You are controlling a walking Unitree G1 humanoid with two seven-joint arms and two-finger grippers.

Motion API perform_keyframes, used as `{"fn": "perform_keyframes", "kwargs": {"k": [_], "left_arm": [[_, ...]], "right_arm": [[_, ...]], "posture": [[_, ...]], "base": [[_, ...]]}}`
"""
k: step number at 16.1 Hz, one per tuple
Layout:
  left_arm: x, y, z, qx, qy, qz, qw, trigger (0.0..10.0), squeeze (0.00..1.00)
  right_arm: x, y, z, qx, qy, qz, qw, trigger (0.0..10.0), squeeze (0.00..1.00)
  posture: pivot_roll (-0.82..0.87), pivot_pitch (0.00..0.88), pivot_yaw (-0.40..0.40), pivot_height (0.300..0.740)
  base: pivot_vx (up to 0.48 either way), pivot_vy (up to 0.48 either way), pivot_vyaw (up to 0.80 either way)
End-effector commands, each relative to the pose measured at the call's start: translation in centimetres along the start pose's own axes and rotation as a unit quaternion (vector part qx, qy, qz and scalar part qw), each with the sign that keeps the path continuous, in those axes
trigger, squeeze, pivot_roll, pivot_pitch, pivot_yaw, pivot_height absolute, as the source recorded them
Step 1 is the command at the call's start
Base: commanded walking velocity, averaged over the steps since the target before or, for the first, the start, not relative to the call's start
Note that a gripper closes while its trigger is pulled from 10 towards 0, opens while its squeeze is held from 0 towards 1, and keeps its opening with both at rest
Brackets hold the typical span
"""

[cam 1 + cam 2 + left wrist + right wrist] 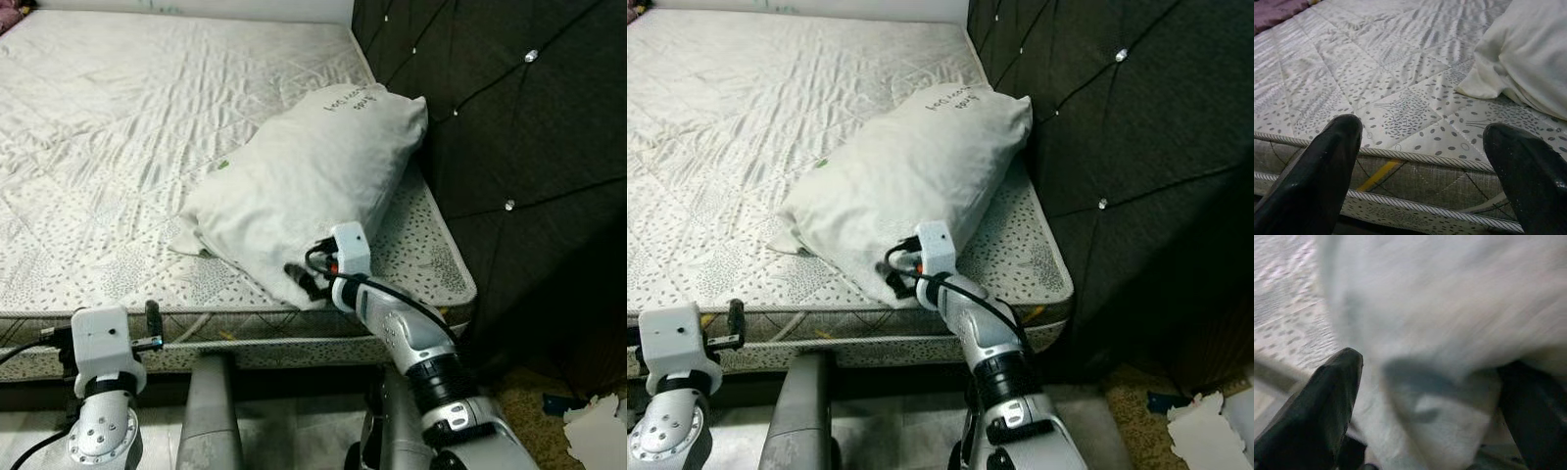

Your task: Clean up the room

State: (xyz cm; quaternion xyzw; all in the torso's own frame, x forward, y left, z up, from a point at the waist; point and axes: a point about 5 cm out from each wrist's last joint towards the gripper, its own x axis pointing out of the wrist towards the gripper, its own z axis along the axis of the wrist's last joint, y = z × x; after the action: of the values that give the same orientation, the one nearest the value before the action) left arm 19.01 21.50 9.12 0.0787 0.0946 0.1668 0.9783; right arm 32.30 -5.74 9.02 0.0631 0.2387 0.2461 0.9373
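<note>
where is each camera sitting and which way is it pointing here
Left eye view: on the head, looking forward and down at the mattress, the pillow and the dark headboard; both silver arms show, the right tool at the pillow's near corner.
Right eye view: same head, same scene, shifted slightly.
Left wrist view: along the open left tool at the mattress edge, the pillow beyond.
Right wrist view: blurred, close on the pillow between its black fingers.
All four views share the pillow.
</note>
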Motion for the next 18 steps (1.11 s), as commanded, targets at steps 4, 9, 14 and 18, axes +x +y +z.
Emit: {"fn": "perform_keyframes", "kwargs": {"k": [4, 9, 14, 18], "left_arm": [[0.2, 0.1, 0.4, -0.002, -0.003, 0.013, 1.0, 10.0, 0.0], [0.6, -0.3, 0.7, -0.009, -0.008, 0.009, 1.0, 10.0, 0.0], [0.8, -0.6, 0.8, -0.017, -0.01, 0.008, 1.0, 10.0, 0.0], [1.0, -0.8, 0.7, -0.019, -0.01, 0.001, 1.0, 10.0, 0.0]], "right_arm": [[-0.2, -2.8, 1.9, -0.01, -0.038, -0.119, 0.992, 10.0, 0.0], [0.5, -0.4, 2.9, 0.059, -0.077, -0.085, 0.992, 0.0, 0.0], [0.9, 0.0, 3.5, 0.083, -0.096, -0.087, 0.988, 0.0, 0.0], [0.5, -1.3, 2.7, 0.088, -0.091, -0.11, 0.986, 0.0, 0.0]], "posture": [[0.27, 0.055, -0.064, 0.533], [0.27, 0.055, -0.062, 0.533], [0.27, 0.043, -0.062, 0.533], [0.27, 0.027, -0.057, 0.533]], "base": [[0.0, 0.0, 0.0], [0.0, 0.0, 0.0], [0.0, 0.0, 0.0], [0.0, 0.0, 0.0]]}}
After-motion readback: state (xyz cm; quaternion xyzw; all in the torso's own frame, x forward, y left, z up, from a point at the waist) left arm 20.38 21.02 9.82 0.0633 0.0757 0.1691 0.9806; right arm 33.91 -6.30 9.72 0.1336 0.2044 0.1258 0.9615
